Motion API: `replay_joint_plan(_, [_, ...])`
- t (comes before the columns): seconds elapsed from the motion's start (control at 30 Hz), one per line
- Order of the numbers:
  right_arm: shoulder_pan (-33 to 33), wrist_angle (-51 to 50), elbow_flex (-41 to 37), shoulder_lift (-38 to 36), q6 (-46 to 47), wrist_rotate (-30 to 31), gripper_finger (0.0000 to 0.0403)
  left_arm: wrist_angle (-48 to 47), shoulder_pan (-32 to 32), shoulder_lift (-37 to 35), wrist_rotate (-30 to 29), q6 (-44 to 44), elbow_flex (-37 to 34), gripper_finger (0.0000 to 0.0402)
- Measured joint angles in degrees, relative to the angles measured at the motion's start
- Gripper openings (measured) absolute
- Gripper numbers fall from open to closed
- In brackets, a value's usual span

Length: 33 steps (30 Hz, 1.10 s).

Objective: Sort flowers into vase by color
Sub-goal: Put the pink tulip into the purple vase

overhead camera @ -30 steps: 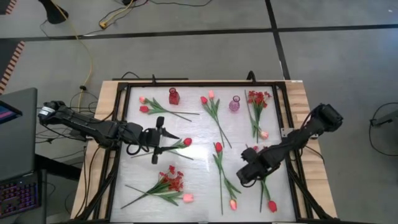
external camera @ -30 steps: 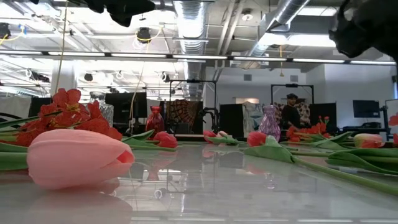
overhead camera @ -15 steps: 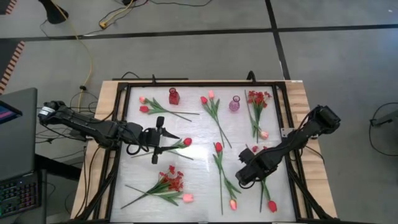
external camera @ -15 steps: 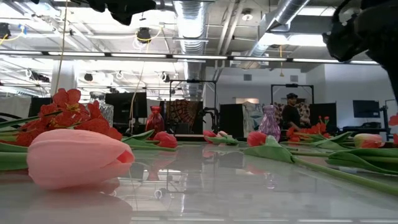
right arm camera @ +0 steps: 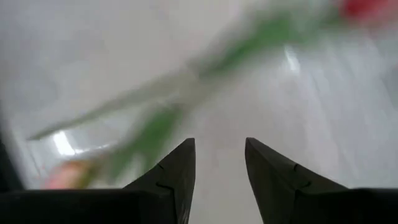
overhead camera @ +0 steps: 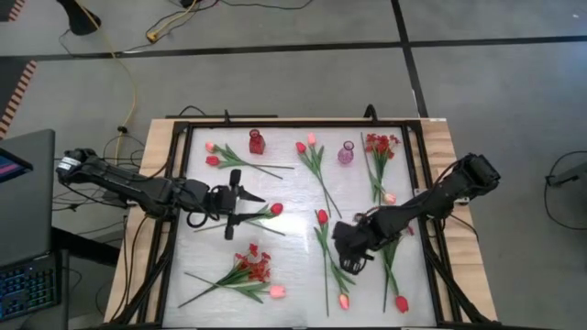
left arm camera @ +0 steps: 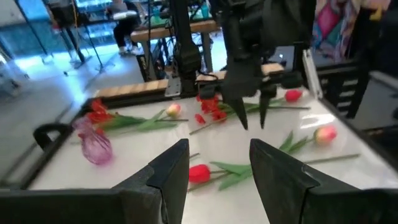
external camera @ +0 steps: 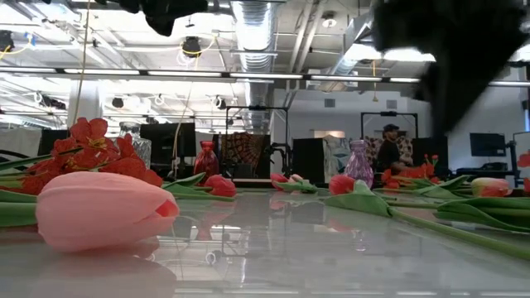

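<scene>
I have swung my right gripper [overhead camera: 348, 252] in from the table's right edge, fingers parted and empty, over bare table just beside a green tulip stem [overhead camera: 327, 249], apparently lining up a pick, while my left gripper [overhead camera: 240, 203] waits, parted too.

This was a robotics lab or workshop in an open industrial hall. Exposed ducts [external camera: 257, 21] and strip lights ran under a bare ceiling, and a person [external camera: 386, 153] stood among dark equipment racks and monitors far behind the table [overhead camera: 440, 137]. Cables [overhead camera: 110, 41] trailed over the grey floor, and a laptop [overhead camera: 23, 229] (its keyboard lit) sat beside the table.
</scene>
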Motion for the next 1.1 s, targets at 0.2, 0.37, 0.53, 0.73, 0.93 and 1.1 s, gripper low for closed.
replay_joint_plan(0.2, [-0.55,19.26,0.0,0.0,-34.75,4.14,0.0168,-10.21,-6.43,0.08,0.9,-5.04,0.0,0.0157])
replay_joint_plan(0.37, [-0.14,26.69,0.0,0.0,-42.19,9.66,0.0168,-10.16,-13.89,-1.07,-12.74,-5.37,0.0,0.0157])
replay_joint_plan(0.53, [1.33,27.03,0.06,0.93,-43.2,9.24,0.0168,-10.15,-17.61,-2.78,-19.55,-3.65,0.02,0.0157])
replay_joint_plan(0.73, [2.2,25.91,0.07,5.07,-40.49,9.26,0.0168,-10.18,-17.98,-2.94,-19.37,-3.59,0.0,0.0157])
replay_joint_plan(0.93, [0.44,13.72,7.47,7.48,-5.45,7.76,0.0168,-10.12,-16.91,-2.96,-19.49,-3.84,-0.01,0.0157])
replay_joint_plan(1.1, [-1.95,1.63,11.61,7.52,20.14,6.0,0.0168,-10.0,-15.51,-2.96,-19.55,-3.2,-0.03,0.0157])
